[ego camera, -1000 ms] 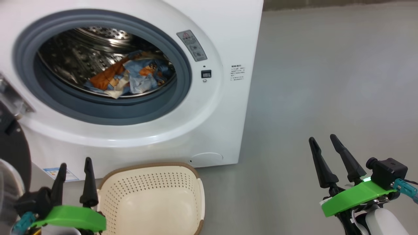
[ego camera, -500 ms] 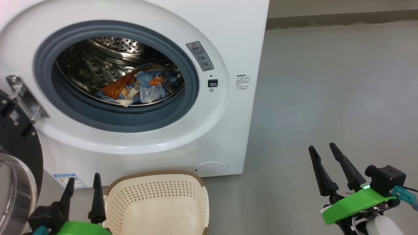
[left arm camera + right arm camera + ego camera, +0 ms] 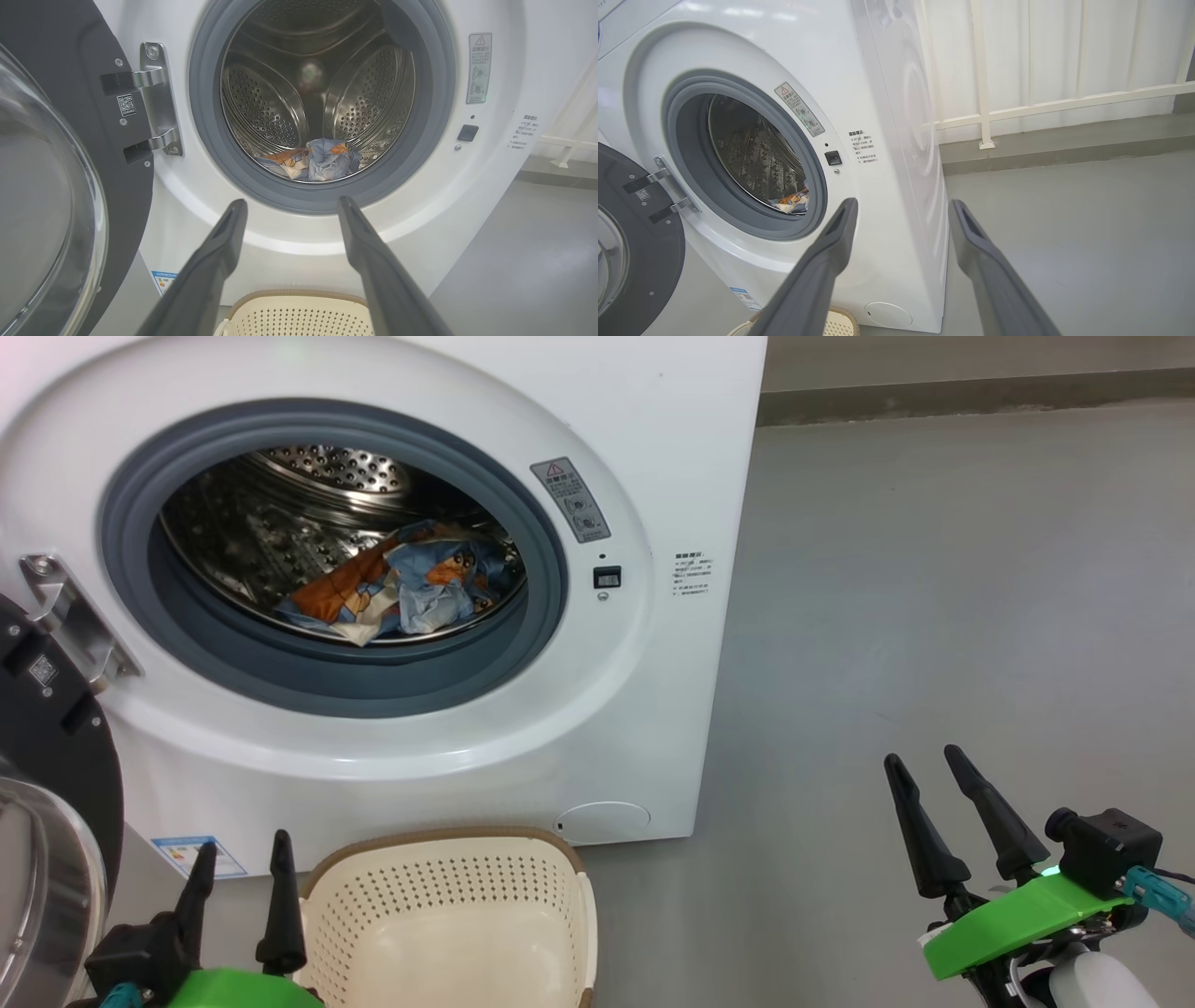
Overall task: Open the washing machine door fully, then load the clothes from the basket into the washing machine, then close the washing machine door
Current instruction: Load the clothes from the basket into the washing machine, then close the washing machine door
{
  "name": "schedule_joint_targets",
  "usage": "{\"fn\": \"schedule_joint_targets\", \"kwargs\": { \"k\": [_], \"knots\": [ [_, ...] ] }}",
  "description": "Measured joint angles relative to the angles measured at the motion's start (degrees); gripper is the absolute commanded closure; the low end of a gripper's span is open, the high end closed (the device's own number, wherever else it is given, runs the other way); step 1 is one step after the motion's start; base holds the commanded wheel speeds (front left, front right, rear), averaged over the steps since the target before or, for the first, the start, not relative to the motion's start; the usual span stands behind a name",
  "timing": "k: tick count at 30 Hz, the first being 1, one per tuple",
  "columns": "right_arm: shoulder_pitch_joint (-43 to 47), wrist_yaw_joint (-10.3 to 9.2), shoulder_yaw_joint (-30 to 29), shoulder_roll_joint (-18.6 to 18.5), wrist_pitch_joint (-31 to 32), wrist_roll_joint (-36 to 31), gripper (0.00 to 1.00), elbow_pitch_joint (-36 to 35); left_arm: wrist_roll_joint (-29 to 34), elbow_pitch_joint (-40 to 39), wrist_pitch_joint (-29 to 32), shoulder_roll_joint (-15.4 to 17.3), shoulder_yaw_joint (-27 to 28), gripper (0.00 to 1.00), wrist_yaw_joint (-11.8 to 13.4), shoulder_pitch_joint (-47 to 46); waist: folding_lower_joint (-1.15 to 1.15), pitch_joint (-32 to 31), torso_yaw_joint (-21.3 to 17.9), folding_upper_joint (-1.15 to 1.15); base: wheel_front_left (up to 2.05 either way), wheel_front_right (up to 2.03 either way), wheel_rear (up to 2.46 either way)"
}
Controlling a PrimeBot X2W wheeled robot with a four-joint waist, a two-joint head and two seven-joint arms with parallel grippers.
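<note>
Clothes (image 3: 392, 588) in washing machine (image 3: 653, 448) drum, basket (image 3: 448, 924) empty

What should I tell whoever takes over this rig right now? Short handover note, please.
Left gripper: open, empty, beside the left rim of the basket.
Right gripper: open, empty, over the floor to the right of the washing machine.
The clothes lie in the drum; the visible part of the basket holds none.
The washing machine door is swung open on the left.
Done: door opened, clothes loaded. Left: close the door.
</note>
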Motion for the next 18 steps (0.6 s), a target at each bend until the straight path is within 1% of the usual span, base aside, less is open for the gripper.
{"fn": "schedule_joint_targets", "kwargs": {
  "k": [4,18],
  "knots": [
    [0.0,0.00,0.2,0.0,0.0,0.0,0.00,0.0,0.1,0.1,0.0,-0.2,0.2,0.00,-0.5,0.0,0.00,-0.1,-0.1,0.00,0.00,0.00,0.00],
    [0.0,0.00,0.4,-0.1,0.0,0.0,0.00,0.2,1.0,0.0,0.0,-1.2,1.5,0.00,-1.1,0.0,0.00,0.0,-0.2,0.00,0.00,0.00,0.00]
  ]
}}
